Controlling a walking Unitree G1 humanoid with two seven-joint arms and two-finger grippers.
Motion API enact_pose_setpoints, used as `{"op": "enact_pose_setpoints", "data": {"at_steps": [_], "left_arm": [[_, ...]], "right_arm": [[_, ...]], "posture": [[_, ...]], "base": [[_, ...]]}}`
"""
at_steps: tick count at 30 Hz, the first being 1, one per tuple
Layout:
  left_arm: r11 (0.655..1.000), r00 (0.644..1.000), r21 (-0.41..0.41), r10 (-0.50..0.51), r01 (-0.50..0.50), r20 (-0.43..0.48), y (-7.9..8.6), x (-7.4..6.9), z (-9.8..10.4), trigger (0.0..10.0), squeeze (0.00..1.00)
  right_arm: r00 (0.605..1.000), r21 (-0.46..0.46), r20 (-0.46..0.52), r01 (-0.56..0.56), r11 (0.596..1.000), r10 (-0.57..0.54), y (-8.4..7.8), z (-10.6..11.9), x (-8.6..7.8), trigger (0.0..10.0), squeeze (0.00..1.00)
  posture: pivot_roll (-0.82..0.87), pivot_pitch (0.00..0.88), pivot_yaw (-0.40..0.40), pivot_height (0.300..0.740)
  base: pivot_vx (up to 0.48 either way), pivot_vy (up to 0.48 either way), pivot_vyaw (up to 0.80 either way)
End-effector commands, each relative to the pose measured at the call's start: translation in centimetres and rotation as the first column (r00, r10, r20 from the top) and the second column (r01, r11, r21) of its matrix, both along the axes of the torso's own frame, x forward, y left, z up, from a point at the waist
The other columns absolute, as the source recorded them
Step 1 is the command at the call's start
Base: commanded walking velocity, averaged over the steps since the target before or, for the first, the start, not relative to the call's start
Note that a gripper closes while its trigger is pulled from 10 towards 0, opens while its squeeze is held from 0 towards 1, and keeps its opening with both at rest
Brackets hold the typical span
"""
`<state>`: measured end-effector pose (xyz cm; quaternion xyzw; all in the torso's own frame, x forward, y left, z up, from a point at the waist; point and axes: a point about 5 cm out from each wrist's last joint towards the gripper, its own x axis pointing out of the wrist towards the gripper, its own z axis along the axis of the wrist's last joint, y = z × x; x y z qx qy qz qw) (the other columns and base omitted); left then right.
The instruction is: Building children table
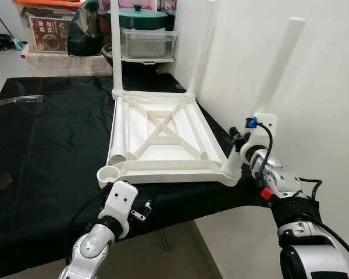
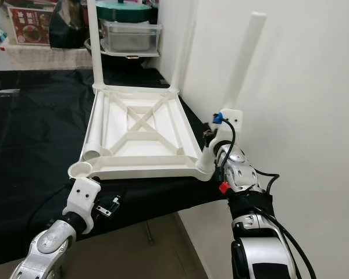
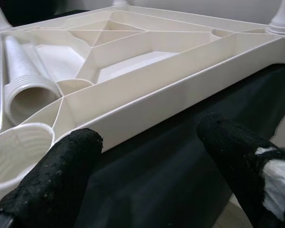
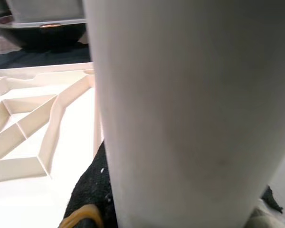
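Observation:
The white table top [image 1: 163, 165] lies upside down on the black cloth. Two legs stand upright in its far corners [image 1: 116, 46] [image 1: 205, 46]. A third leg [image 1: 276, 70] rises tilted from the near right corner socket, and my right gripper [image 1: 239, 146] is shut on it low down; the leg [image 4: 180, 118] is very close in the right wrist view. A loose leg [image 1: 120, 131] lies inside the top along its left side. The near left socket [image 1: 108, 172] is empty. My left gripper [image 3: 147, 156] is open, just before the top's near edge.
A white wall [image 1: 326, 87] runs close along the right side of the table. The black cloth [image 1: 46, 145] spreads wide to the left. Boxes and a green-lidded pot [image 1: 142, 17] stand at the back. The table's front edge is right under my arms.

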<state>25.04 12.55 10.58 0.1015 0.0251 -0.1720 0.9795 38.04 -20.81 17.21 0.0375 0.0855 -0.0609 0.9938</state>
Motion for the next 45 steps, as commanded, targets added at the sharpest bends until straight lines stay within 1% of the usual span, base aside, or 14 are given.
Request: {"op": "enact_pose_setpoints", "data": {"at_steps": [1, 3, 6, 7, 8, 9, 16, 24, 25, 28, 32, 42, 43, 45], "left_arm": [[1.0, 1.0, 0.013, -0.008, 0.008, -0.001, -0.1, 0.0, 0.0, 10.0, 0.0], [1.0, 1.0, 0.012, -0.011, 0.011, -0.001, -0.2, 0.1, 0.0, 10.0, 0.0], [1.0, 1.0, 0.012, -0.013, 0.013, -0.001, -0.2, 0.1, 0.0, 10.0, 0.0], [1.0, 1.0, 0.012, -0.012, 0.012, 0.0, -0.2, 0.2, 0.0, 10.0, 0.0], [1.0, 1.0, 0.012, -0.012, 0.012, 0.0, -0.2, 0.2, 0.0, 10.0, 0.0], [1.0, 1.0, 0.012, -0.011, 0.011, 0.0, -0.2, 0.2, 0.0, 10.0, 0.0], [1.0, 1.0, 0.01, -0.008, 0.008, -0.002, -0.1, 0.1, -0.1, 10.0, 0.0], [1.0, 1.0, 0.011, -0.004, 0.004, 0.0, -0.1, 0.1, -0.1, 10.0, 0.0], [1.0, 1.0, 0.012, -0.003, 0.003, -0.001, 0.0, 0.1, -0.1, 10.0, 0.0], [1.0, 1.0, 0.014, -0.003, 0.003, -0.001, 0.0, 0.0, -0.1, 10.0, 0.0], [1.0, 1.0, 0.014, -0.005, 0.005, -0.001, 0.0, 0.1, -0.1, 10.0, 0.0], [1.0, 1.0, 0.014, -0.006, 0.006, -0.002, 0.0, 0.0, -0.1, 10.0, 0.0], [1.0, 1.0, 0.015, -0.007, 0.007, -0.004, 0.0, 0.0, -0.1, 10.0, 0.0], [1.0, 1.0, 0.014, -0.008, 0.008, -0.005, 0.0, 0.0, -0.1, 10.0, 0.0]], "right_arm": [[0.981, -0.01, -0.181, 0.062, 0.998, -0.062, -0.8, -3.2, -0.9, 0.0, 0.0], [0.985, 0.023, -0.171, -0.024, 0.999, 0.028, 1.0, -3.0, -0.5, 10.0, 0.0], [0.988, 0.063, -0.126, -0.084, 0.995, 0.091, 2.1, -2.5, -0.4, 10.0, 0.0], [0.977, 0.107, -0.047, -0.204, 0.973, 0.21, 3.7, -1.3, 0.1, 10.0, 1.0], [0.977, 0.107, -0.047, -0.204, 0.973, 0.21, 3.7, -1.3, 0.1, 10.0, 1.0], [0.951, 0.131, 0.033, -0.31, 0.942, 0.309, 4.7, 0.0, 0.3, 10.0, 0.0], [0.508, 0.05, 0.277, -0.855, 0.516, 0.816, 9.3, 3.7, -4.3, 10.0, 0.0], [0.427, 0.011, 0.206, -0.901, 0.434, 0.881, 9.5, 2.2, -5.2, 9.5, 0.0], [0.432, 0.01, 0.199, -0.899, 0.439, 0.88, 9.5, 1.9, -5.1, 0.0, 0.0], [0.5, 0.015, 0.161, -0.863, 0.504, 0.851, 9.1, 1.2, -4.3, 0.0, 0.0], [0.918, -0.061, -0.075, -0.394, 0.917, 0.39, 3.9, -1.7, -0.1, 0.0, 0.0], [0.966, -0.073, -0.169, 0.185, 0.98, -0.195, -3.8, -2.7, -0.9, 0.0, 0.0], [0.975, -0.057, -0.173, 0.134, 0.989, -0.142, -3.0, -2.6, -0.8, 8.0, 0.0], [0.989, -0.026, -0.136, 0.05, 0.998, -0.053, -1.5, -2.2, -0.4, 10.0, 0.0]], "posture": [[0.05, 0.0, -0.143, 0.74], [0.05, 0.0, -0.141, 0.74], [0.05, 0.0, -0.141, 0.74], [0.05, 0.0, -0.144, 0.74], [0.05, 0.0, -0.144, 0.74], [0.05, 0.0, -0.144, 0.74], [0.05, 0.0, -0.15, 0.74], [0.06, 0.0, -0.151, 0.74], [0.06, 0.0, -0.151, 0.74], [0.05, 0.0, -0.148, 0.74], [0.05, 0.0, -0.146, 0.74], [0.05, 0.0, -0.145, 0.74], [0.05, 0.0, -0.144, 0.74], [0.05, 0.0, -0.143, 0.74]], "base": [[0.0, 0.0, 0.0], [0.0, 0.0, 0.0], [0.0, 0.0, 0.0], [0.0, 0.0, 0.0], [0.0, 0.0, 0.0], [0.0, 0.0, 0.0], [0.0, 0.0, 0.0], [0.0, 0.0, 0.0], [0.0, 0.0, 0.0], [0.0, 0.0, 0.0], [0.0, 0.0, 0.0], [0.0, 0.0, 0.0], [0.0, 0.0, 0.0], [0.0, 0.0, 0.0]]}}
